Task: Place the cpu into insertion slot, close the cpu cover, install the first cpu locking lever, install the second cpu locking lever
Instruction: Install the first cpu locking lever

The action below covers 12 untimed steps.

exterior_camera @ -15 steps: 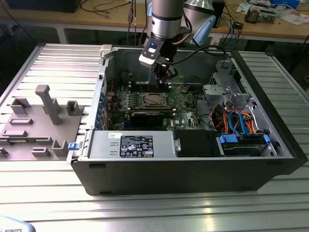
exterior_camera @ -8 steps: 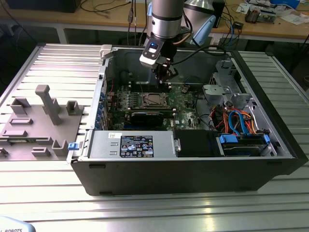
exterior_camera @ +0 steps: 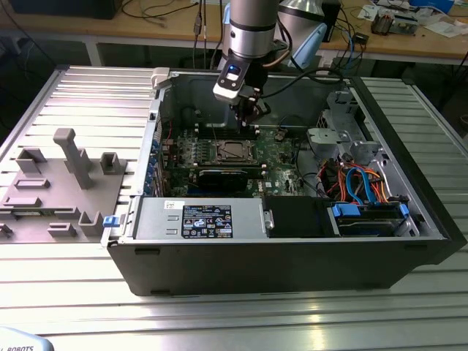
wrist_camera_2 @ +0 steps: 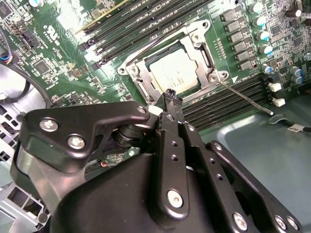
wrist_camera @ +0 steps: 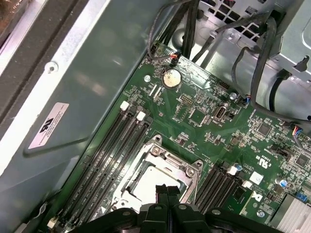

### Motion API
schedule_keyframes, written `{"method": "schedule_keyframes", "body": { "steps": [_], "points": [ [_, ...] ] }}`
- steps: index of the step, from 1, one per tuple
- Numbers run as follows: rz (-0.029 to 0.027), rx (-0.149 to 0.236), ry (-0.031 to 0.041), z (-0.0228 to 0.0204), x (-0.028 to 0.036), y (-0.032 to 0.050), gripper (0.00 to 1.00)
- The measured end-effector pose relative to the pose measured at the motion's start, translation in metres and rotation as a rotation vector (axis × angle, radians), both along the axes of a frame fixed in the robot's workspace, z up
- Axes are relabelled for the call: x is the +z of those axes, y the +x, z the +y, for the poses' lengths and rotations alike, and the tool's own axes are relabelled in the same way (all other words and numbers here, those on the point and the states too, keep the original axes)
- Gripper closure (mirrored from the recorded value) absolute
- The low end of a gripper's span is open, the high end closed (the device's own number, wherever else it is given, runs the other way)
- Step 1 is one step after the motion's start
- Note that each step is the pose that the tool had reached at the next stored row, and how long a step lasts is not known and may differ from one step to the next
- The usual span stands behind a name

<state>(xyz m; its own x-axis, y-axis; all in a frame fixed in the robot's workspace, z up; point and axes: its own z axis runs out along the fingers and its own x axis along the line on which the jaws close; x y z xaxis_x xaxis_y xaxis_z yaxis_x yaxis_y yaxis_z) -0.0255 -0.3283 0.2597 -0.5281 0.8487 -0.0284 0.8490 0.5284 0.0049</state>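
Observation:
The cpu [wrist_camera_2: 174, 73] lies flat in the insertion slot [wrist_camera_2: 141, 83] of the green motherboard, its pale face showing through the window of the cpu cover [wrist_camera_2: 197, 37], which lies down around it. One thin locking lever [wrist_camera_2: 245, 99] sticks out from a socket corner over the memory slots. Another lever [wrist_camera_2: 141, 48] runs along the socket's opposite side. My gripper [wrist_camera_2: 172, 98] hangs just above the socket's edge, shut with nothing between its fingers. In the exterior view the gripper [exterior_camera: 249, 117] is inside the open case above the slot [exterior_camera: 234, 151]. In the first wrist view the fingertips [wrist_camera: 161, 189] overlap the cpu [wrist_camera: 148, 180].
Black memory slots [wrist_camera_2: 146, 22] flank the socket on both sides. A power supply [exterior_camera: 197, 218] and a drive bay with coloured cables [exterior_camera: 358, 179] line the case front. Bundled cables [wrist_camera: 243, 43] hang nearby. A grey fixture block [exterior_camera: 66, 168] sits at the exterior view's left.

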Motion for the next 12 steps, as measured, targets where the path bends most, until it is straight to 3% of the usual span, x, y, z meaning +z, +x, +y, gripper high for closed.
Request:
{"method": "schedule_keyframes", "body": {
  "steps": [12],
  "points": [
    [0.0000, 0.048, 0.0000, 0.0000, 0.0000, 0.0000, 0.89]
  ]
}}
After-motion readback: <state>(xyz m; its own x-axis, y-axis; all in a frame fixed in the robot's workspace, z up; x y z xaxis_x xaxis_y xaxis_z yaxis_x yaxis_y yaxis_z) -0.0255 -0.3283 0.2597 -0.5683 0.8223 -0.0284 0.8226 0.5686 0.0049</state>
